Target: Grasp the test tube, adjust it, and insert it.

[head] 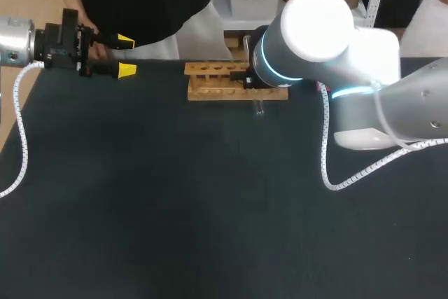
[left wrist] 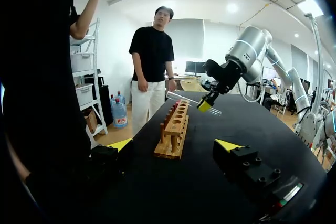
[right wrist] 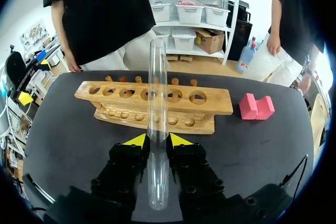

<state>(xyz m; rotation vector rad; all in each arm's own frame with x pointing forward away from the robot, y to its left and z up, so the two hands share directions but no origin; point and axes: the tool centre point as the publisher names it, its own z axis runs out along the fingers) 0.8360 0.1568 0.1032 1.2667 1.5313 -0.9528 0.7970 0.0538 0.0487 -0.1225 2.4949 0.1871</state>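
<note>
You are holding the test tube [right wrist: 157, 103] in your right gripper [right wrist: 157, 141], whose two yellow-tipped fingers are pressing on the glass from either side, drawn in to just the tube's width. The tube is lying crosswise to the fingers, with a long stretch reaching ahead of the tips toward the wooden rack [right wrist: 210, 103] and a shorter stretch sticking out free on the other side. From the left wrist view it is hanging in the air at a shallow tilt near the rack's far end, not in any hole. The rack is standing on the black table [head: 175, 208] near its far edge, and your right arm [head: 364, 96] is reaching across to it. A pink block [right wrist: 256, 107] is lying on the table just off one end of the rack. Your left gripper [head: 126, 54] is hovering near the table's far left corner, well apart from the rack, its fingers spread wide and gripping nothing.
</note>
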